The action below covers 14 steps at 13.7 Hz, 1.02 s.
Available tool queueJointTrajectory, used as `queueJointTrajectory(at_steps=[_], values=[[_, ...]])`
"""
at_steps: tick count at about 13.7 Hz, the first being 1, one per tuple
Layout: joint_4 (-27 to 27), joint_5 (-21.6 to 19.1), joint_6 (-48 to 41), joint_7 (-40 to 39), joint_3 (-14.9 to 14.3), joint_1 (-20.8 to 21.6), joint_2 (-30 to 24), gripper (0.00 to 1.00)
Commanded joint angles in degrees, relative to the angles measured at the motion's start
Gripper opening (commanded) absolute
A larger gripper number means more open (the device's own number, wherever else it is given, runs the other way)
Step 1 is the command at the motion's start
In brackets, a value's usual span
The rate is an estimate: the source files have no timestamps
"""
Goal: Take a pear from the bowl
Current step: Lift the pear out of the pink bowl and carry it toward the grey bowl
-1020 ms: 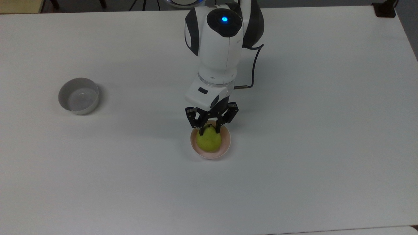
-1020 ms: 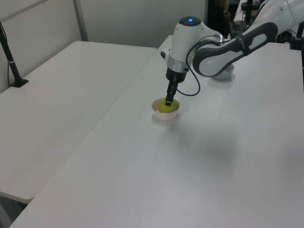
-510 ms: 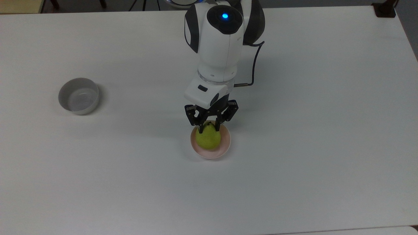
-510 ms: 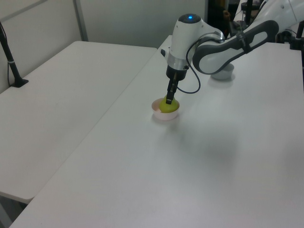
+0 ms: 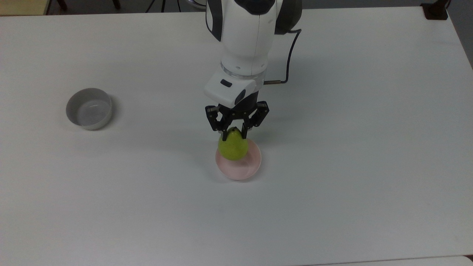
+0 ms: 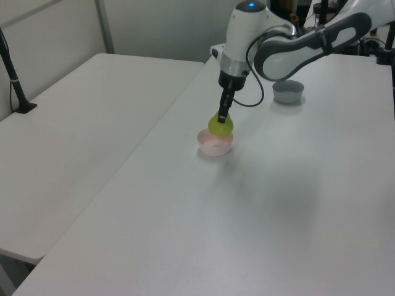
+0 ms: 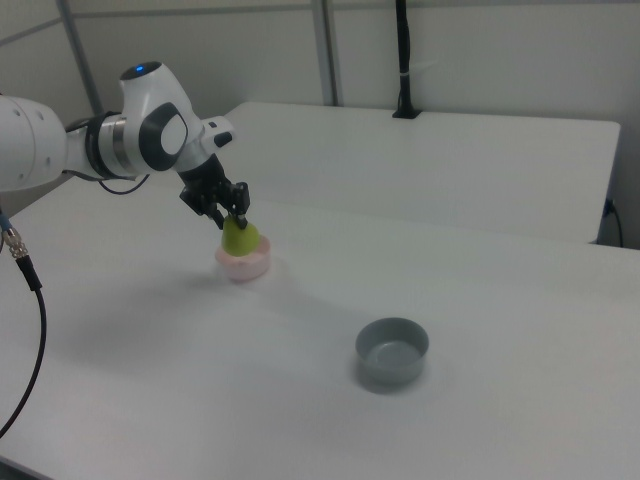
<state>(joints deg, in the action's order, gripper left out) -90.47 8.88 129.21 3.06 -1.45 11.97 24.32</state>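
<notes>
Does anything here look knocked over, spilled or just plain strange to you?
Nothing stands out. The gripper holds the pear by its narrow top, upright, just above the pink bowl. That bowl and the grey bowl both stand upright on the white table, with nothing spilled.

The top view's upper edge cuts off the head of the robot arm (image 5: 247, 33), and its edges also crop the tabletop (image 5: 369, 166). There the pear (image 5: 232, 146) covers the far part of the pink bowl (image 5: 242, 168), and the pear's narrow top shows between the fingers. In the left view the pear (image 6: 221, 125) hides the far rim of the bowl (image 6: 214, 145). In the right view the arm (image 7: 60, 150) runs off the right view's left edge.
</notes>
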Motion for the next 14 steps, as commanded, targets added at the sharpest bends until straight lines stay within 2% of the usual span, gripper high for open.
queueJointTrajectory(at_steps=[1,4,8,9,11,12,14], values=[[-1.1,0.4,-4.2,1.0,-0.2,-0.7,-4.3,0.25],[-1.6,0.3,-7.7,0.1,-0.1,-3.1,-6.5,0.25],[-8.1,0.3,-10.2,-7.4,0.6,-8.7,-11.7,0.25],[-10.7,0.3,-10.8,-10.0,3.5,-13.4,-13.5,0.25],[-15.4,0.5,-10.7,-14.5,11.8,-23.5,-15.0,0.25],[-16.6,0.9,-10.6,-15.1,13.7,-26.3,-15.0,0.25],[-18.4,1.4,-9.7,-15.2,13.8,-26.6,-14.7,0.25]])
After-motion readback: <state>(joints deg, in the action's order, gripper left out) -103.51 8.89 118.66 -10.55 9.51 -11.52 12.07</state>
